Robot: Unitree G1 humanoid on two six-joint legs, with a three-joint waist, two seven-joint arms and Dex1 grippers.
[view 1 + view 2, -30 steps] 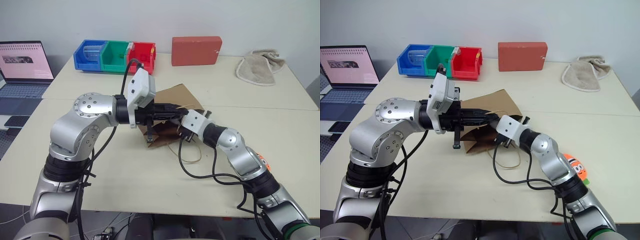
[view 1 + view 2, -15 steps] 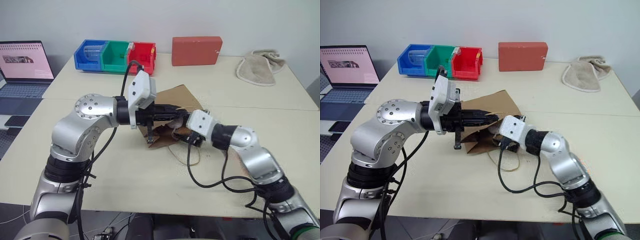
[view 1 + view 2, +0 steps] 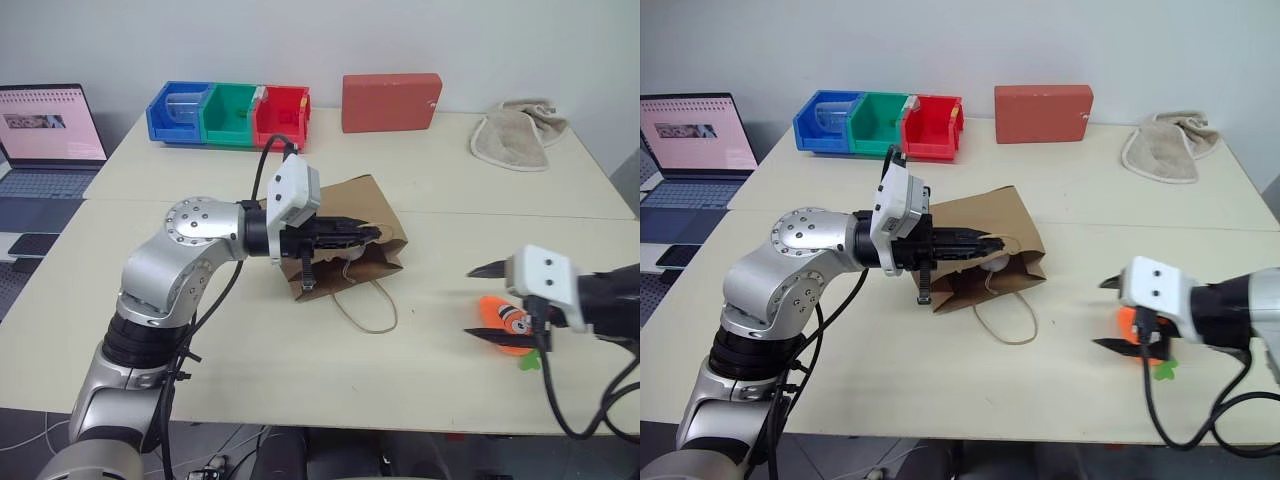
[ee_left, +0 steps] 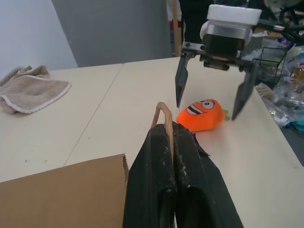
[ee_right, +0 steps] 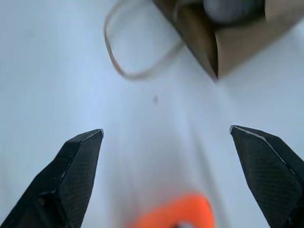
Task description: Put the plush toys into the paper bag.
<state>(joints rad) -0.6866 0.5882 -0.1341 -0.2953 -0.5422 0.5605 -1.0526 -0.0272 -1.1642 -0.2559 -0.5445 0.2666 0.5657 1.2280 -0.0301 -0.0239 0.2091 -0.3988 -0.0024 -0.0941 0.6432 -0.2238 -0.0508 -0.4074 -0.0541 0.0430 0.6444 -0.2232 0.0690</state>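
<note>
Pinching thin tan loop handle [image 4: 163,114], left gripper [image 4: 173,142] fingers sat pressed together, holding plain brown kraft paper bag [image 3: 355,205] mouth open. Right gripper [image 3: 1118,315] had swung out of bag mouth over to orange carrot plush with eyes [image 4: 202,114], fingers now spread wide, straddling it without touching. White egg plush [image 3: 997,262] lay inside bag mouth: judged one toy in, carrot left. Carrot sat near table's front edge; bare tabletop [image 3: 430,290] between it and bag.
</note>
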